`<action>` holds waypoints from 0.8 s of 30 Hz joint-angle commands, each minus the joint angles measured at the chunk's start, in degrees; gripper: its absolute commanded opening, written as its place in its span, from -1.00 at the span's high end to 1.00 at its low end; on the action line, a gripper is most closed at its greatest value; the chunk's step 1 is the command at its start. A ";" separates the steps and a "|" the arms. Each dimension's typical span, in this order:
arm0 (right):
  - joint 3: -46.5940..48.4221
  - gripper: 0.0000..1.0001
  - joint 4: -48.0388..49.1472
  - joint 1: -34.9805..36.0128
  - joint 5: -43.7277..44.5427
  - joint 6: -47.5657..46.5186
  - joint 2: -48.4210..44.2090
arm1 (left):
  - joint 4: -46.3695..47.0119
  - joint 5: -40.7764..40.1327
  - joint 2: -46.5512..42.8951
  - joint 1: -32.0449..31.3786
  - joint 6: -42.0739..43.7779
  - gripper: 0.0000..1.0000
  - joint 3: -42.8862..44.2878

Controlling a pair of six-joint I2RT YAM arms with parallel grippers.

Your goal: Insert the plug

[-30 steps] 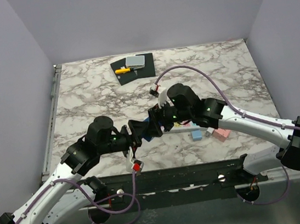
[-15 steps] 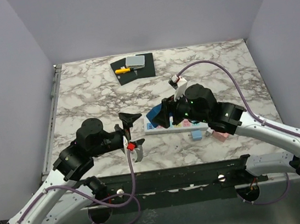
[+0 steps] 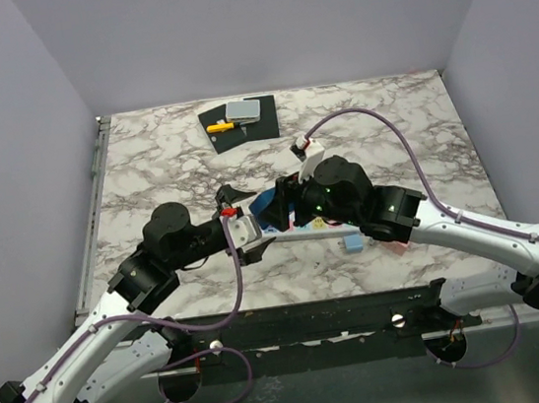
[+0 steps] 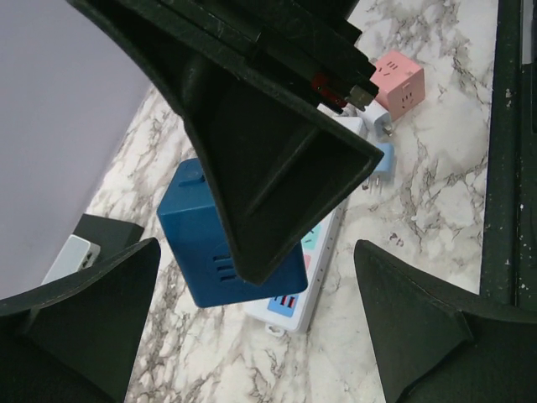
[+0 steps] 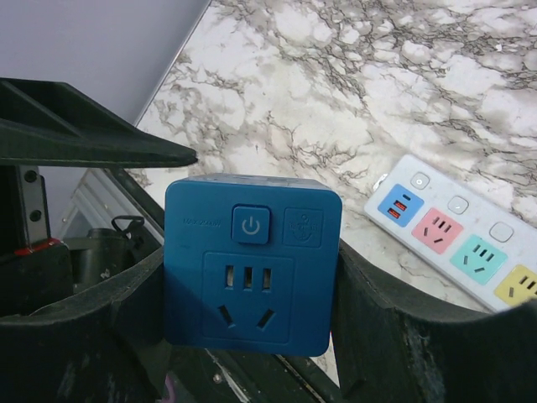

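Observation:
The plug is a blue cube adapter with a power button and a socket face, gripped on both sides by my right gripper, which is shut on it. In the top view the blue plug hangs above the left end of the white power strip. My left gripper stands wide open just left of it, touching nothing. From the left wrist the plug sits above the strip, partly hidden by a right finger. My left gripper spreads wide around them.
A pink cube, a light blue cube and a white cube lie by the strip's right end. A black mat with a grey block and a yellow item lies at the back.
My left gripper has opened and let go of the blue plug, drew back, then came close again. The right gripper keeps the plug and has shifted it over the strip.

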 commanded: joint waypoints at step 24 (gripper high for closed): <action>8.68 -0.61 -2.83 1.96 3.57 6.74 3.36 | 5.69 0.06 1.47 -0.18 1.67 0.78 -4.83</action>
